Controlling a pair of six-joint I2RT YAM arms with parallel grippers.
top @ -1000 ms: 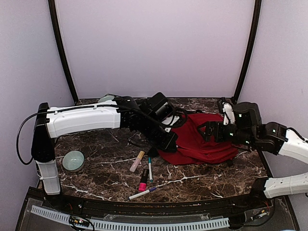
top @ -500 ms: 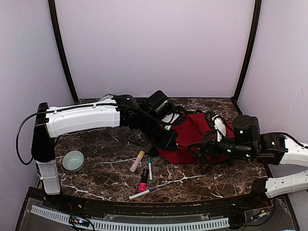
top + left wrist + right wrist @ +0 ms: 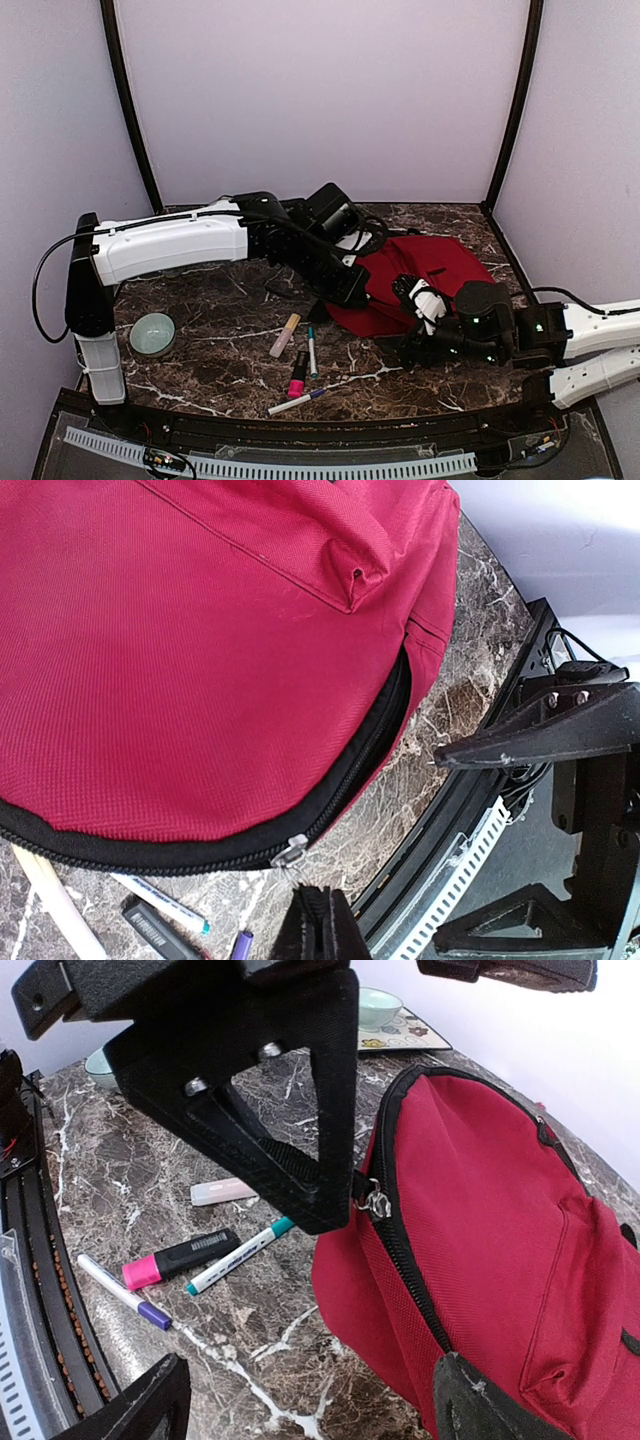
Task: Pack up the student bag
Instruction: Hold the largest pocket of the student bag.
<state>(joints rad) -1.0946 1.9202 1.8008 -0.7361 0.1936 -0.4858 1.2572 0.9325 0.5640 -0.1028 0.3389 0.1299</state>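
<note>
Two grippers at the student bag [image 3: 440, 268], which lies at 2 o'clock from table [image 3: 200, 320] centre. Left gripper [image 3: 312, 920] is pressed together beside the zip pull [image 3: 290, 850], at the bag's 9 o'clock edge. Right gripper [image 3: 308, 1370] is spread wide at 6 o'clock.

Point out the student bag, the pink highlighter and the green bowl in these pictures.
student bag [image 3: 455, 258], top view, red fabric panel.
pink highlighter [image 3: 185, 1257], right wrist view, middle of its barrel.
green bowl [image 3: 152, 334], top view, bare inside.
</note>
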